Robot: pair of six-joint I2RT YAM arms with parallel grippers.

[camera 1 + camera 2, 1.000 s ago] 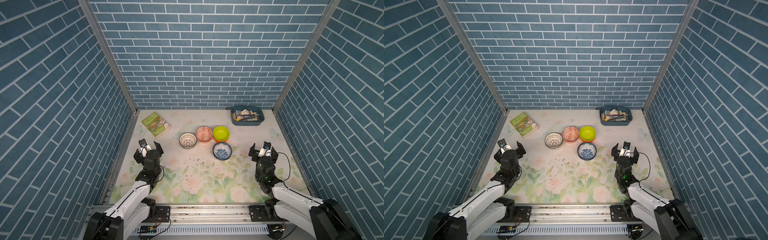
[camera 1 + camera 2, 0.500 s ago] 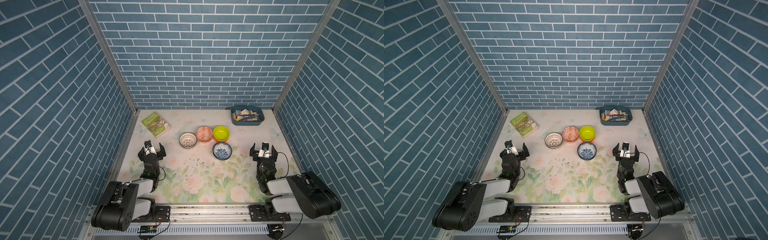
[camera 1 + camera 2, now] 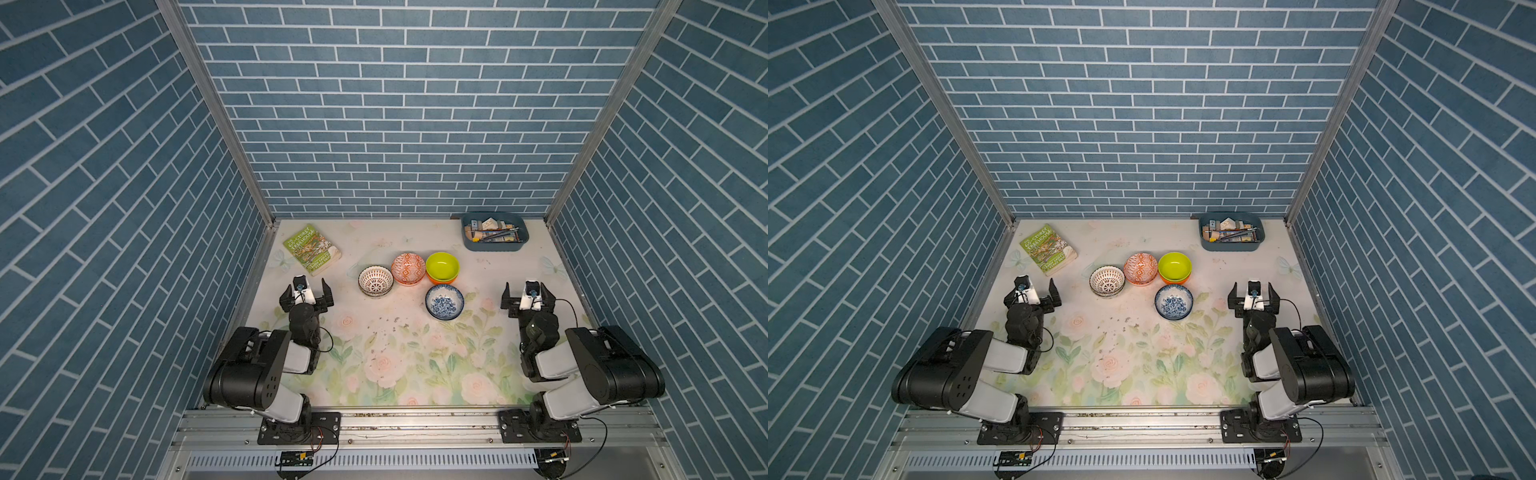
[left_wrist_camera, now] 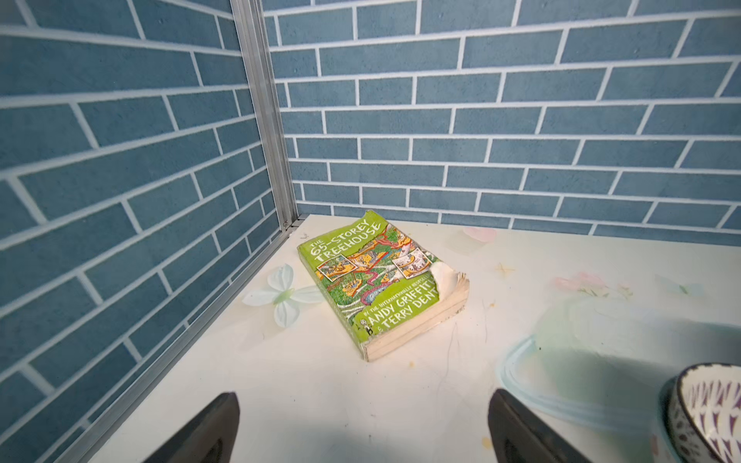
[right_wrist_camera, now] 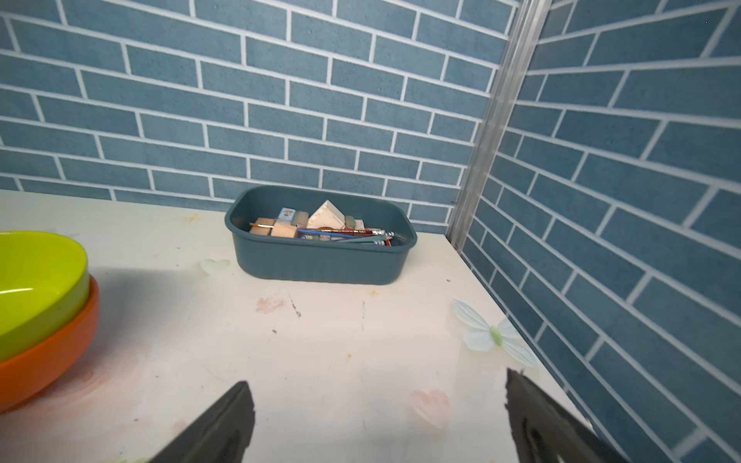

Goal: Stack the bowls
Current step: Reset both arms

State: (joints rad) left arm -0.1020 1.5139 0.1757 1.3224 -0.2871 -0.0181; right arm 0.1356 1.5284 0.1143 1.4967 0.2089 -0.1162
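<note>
**Left gripper** (image 3: 307, 286) and **right gripper** (image 3: 525, 287): jaws spread wide, both empty, low over the table (image 3: 395, 374) at either side and well apart from the bowls.

**Between the arms:** black-and-white lattice bowl (image 3: 375, 281), orange-patterned bowl (image 3: 408, 268), lime green bowl (image 3: 442, 266) nested in a plain orange bowl (image 5: 48, 360), and blue floral bowl (image 3: 444, 302) nearest the arms.

**Likely hazards:**
- The bowls sit close together, so a finger entering beside one rim may shove its neighbour.
- A thin pinch on a smooth wall may slip or tip the bowl.
- An off-centre release would leave a tilted stack.

**Legible text:** the book (image 4: 377, 280) reads "THE 65-STOREY TREEHOUSE", "ANDY GRIFFIT…", "TERRY DEN…". Nothing is readable on the tray (image 5: 320, 264).
</note>
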